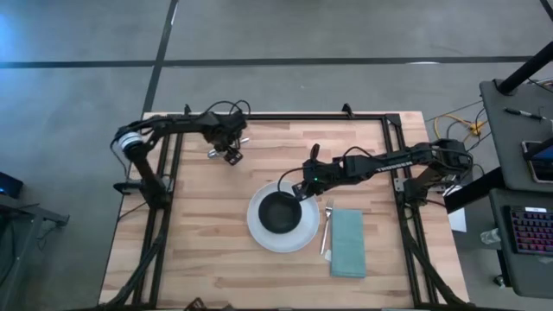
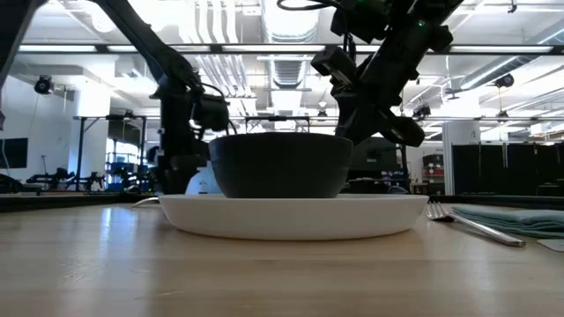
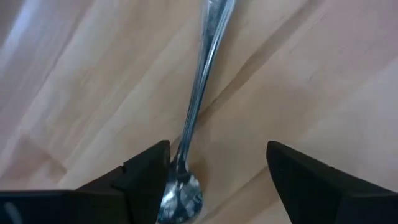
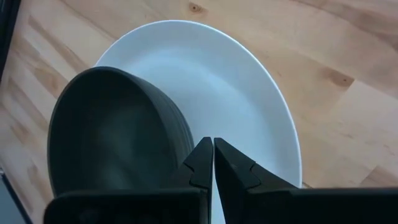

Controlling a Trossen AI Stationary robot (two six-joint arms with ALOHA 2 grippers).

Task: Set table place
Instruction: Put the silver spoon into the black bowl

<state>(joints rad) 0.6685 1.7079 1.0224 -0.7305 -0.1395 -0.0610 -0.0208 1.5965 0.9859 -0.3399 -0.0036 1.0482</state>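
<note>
A black bowl (image 1: 278, 212) sits on a round white plate (image 1: 259, 235) near the table's middle. A silver fork (image 1: 327, 230) lies on the table between the plate and a folded teal napkin (image 1: 347, 244). My right gripper (image 4: 213, 149) is shut and empty just above the plate's far right part, beside the bowl's wall (image 4: 168, 130); it also shows in the high view (image 1: 300, 192). A silver spoon (image 3: 198, 106) lies flat on the table at the far left. My left gripper (image 3: 217, 152) is open above it, one finger on either side of the spoon's end; it also shows in the high view (image 1: 229, 155).
The light-wood table (image 1: 199, 250) has bare room to the left of and nearer than the plate. Black frame bars (image 1: 164, 173) run along the table's left and right sides. A desk with a keyboard (image 1: 529, 229) stands off the table's right edge.
</note>
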